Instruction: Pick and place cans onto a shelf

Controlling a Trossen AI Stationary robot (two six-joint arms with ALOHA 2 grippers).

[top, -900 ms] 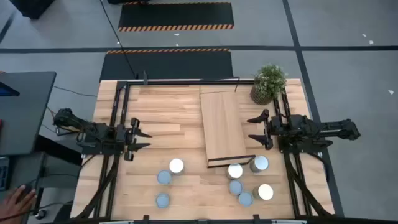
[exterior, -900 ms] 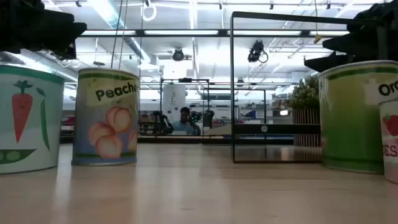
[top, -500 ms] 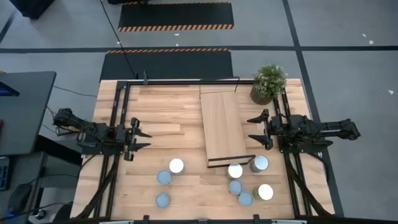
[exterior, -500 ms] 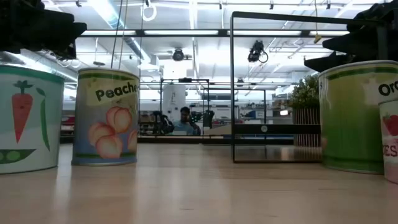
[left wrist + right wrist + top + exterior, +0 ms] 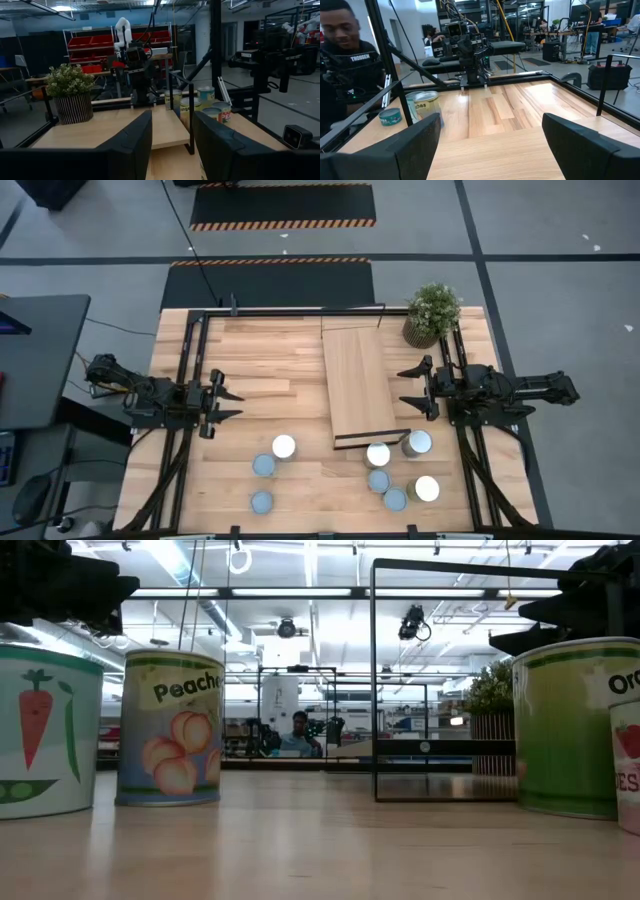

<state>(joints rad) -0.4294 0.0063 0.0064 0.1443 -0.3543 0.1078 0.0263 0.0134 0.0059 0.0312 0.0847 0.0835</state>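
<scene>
With the shelf bare at the desk's center, the open, empty right claw at 3 o'clock should descend squarely over the nearest of the cans clustered near 5 o'clock, while the shut, empty left claw waits at 9 o'clock.

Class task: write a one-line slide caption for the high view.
Two idle arms flank an empty shelf; eight cans wait at the table's front edge.
</scene>
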